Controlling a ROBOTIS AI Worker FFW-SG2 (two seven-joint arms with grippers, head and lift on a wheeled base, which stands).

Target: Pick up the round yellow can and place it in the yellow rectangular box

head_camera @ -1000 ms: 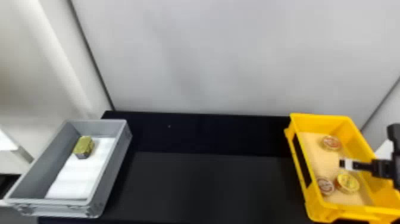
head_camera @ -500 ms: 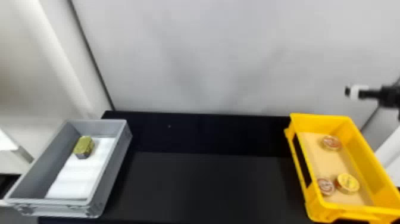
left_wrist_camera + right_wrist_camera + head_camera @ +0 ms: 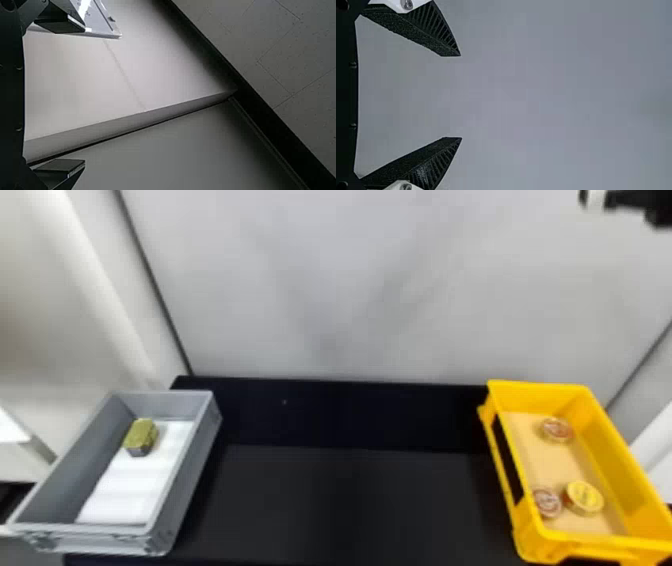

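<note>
Round yellow can [image 3: 584, 497] inside yellow rectangular box [image 3: 537, 386], near end, beside reddish tin [image 3: 547, 503], perhaps touching it. Placement looks done; likely nothing left but parking arm. Right pincer [image 3: 461, 97] spread wide, pinching nothing, touching nothing, well apart from box. Left pincer [image 3: 84, 95] also spread, empty, parked away from work.

In the head view, the right gripper [image 3: 592, 199] is blurred and partly cut off at the top. The yellow rectangular box [image 3: 537, 390] is clipped by the right edge, and the markings on the round yellow can [image 3: 585, 496] cannot be read.
</note>
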